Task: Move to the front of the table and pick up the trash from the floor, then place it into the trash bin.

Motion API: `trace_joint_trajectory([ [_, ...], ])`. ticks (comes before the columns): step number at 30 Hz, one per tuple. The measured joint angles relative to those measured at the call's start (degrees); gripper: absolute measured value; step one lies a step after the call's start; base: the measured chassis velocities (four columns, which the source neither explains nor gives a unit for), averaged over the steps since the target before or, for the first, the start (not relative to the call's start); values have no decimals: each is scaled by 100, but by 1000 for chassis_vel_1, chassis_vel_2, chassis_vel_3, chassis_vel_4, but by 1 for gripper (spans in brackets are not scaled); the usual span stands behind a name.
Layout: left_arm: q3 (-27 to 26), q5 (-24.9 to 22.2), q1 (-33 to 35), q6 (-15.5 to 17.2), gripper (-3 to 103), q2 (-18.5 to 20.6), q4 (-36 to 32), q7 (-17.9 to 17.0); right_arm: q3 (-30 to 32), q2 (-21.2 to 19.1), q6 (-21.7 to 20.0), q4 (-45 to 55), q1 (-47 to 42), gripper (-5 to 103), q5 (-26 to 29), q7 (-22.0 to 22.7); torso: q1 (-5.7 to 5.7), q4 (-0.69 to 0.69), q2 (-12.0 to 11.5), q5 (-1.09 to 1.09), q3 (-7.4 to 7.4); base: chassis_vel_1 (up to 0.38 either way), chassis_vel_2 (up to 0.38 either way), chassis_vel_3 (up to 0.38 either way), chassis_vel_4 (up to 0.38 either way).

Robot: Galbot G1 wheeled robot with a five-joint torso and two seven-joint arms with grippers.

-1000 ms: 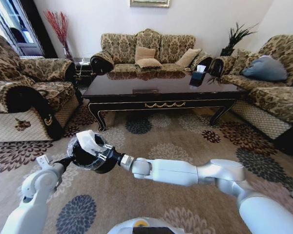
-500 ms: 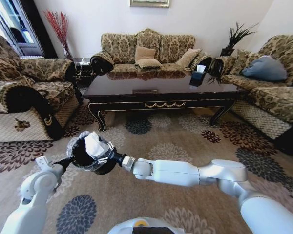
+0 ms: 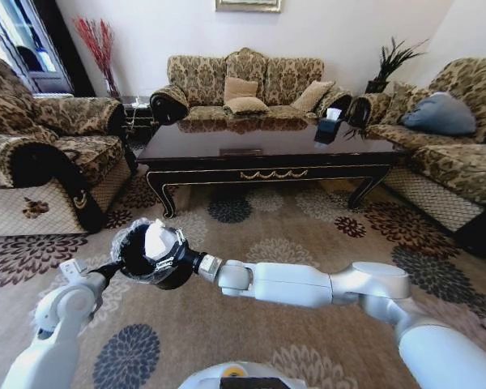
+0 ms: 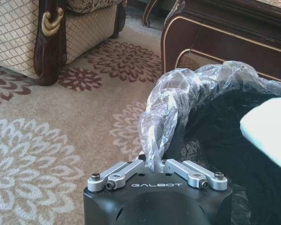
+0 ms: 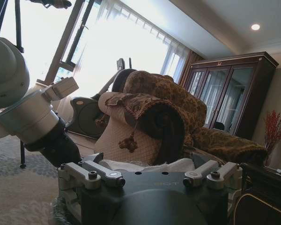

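Head view has the floor [image 3: 308,235] taking up most of the frame, with the table [image 3: 267,154] across the upper middle. Lower left, the trash bin [image 3: 142,261] is held up off the carpet, liner folded over its rim. Left gripper [image 4: 157,171] has its jaws pressed together on that liner edge. Right gripper [image 3: 164,250] sits right over the bin's mouth, releasing the trash [image 3: 155,241], 1 crumpled white piece.

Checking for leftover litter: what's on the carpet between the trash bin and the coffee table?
Head view: only bare patterned floor lies between the trash bin and the table.
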Motion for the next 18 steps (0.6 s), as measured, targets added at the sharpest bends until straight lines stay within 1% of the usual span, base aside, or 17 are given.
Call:
trace_joint_trajectory([
  [9, -30, 5, 55, 0, 2, -40, -53, 9, -268, 161, 54, -115, -70, 100, -177, -29, 0, 0, 0, 0, 0, 0, 0, 0, 0],
  [18, -1, 19, 80, 0, 2, -67, -127, 13, -326, 563, 54, -525, -58, 100, -121, -21, 0, 0, 0, 0, 0, 0, 0, 0, 0],
])
